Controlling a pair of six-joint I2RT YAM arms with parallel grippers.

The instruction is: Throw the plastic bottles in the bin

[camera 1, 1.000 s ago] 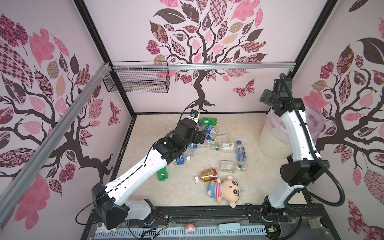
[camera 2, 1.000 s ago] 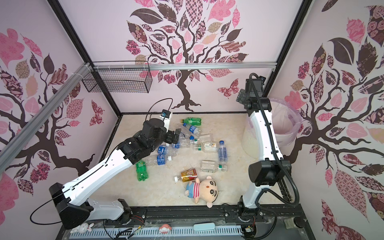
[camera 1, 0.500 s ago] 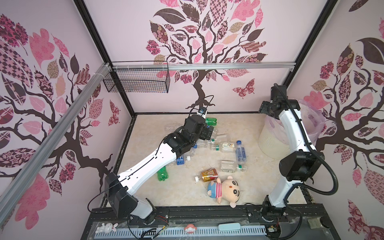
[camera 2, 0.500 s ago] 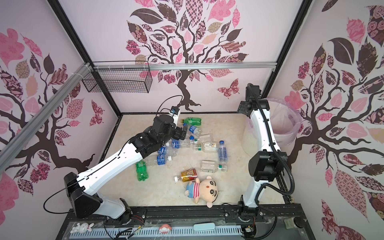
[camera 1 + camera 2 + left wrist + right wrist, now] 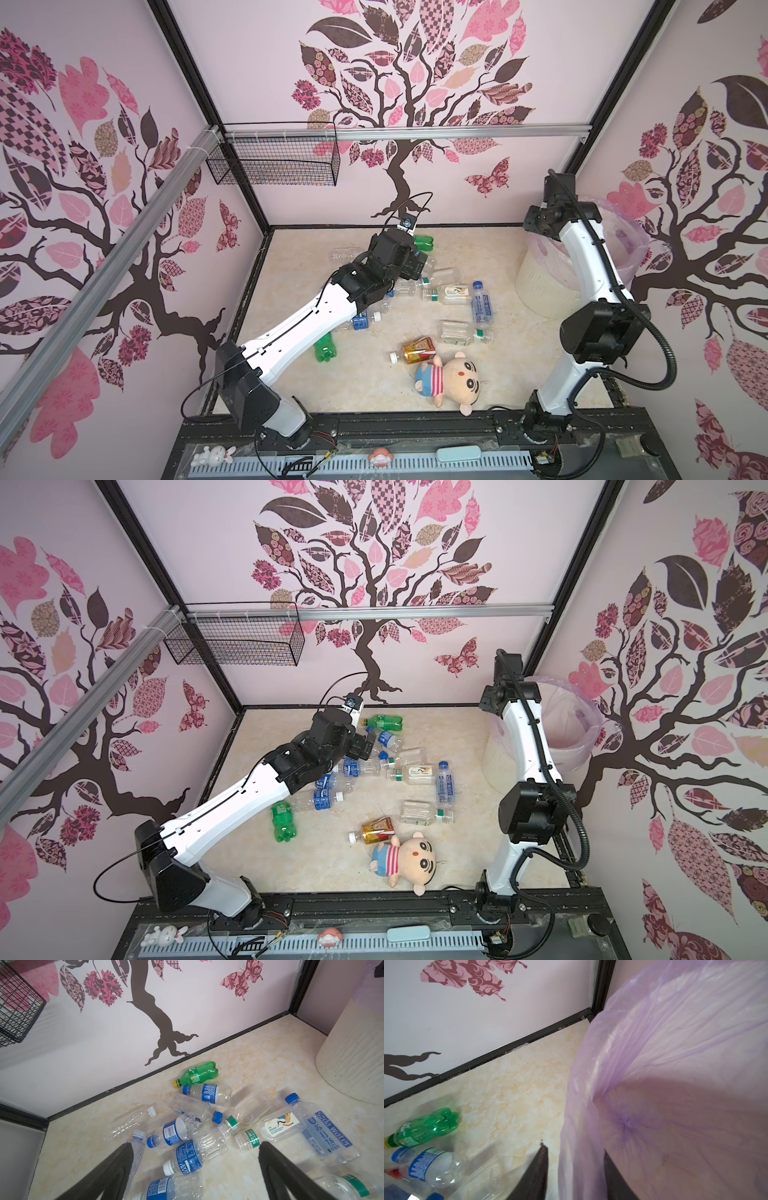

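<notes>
A cream, marble-patterned table (image 5: 353, 386) carries everything. At its right rear stands a round cream-white ribbed plastic bin (image 5: 540, 286) lined with a pale pink bag; a green plastic bottle (image 5: 384, 722) lies near the back wall; just in front of it sits a cluster of clear plastic bottles with blue labels (image 5: 353, 767), several of them touching; a clear bottle with a white label (image 5: 451, 292) lies beside a blue-labelled bottle with a blue cap (image 5: 481, 305); a second green bottle (image 5: 324, 349) lies further left; near the front, an amber bottle with an orange label (image 5: 417, 350) lies just beside a plush doll in a striped shirt (image 5: 451, 380); a clear green-capped bottle (image 5: 463, 333) lies just behind them.
</notes>
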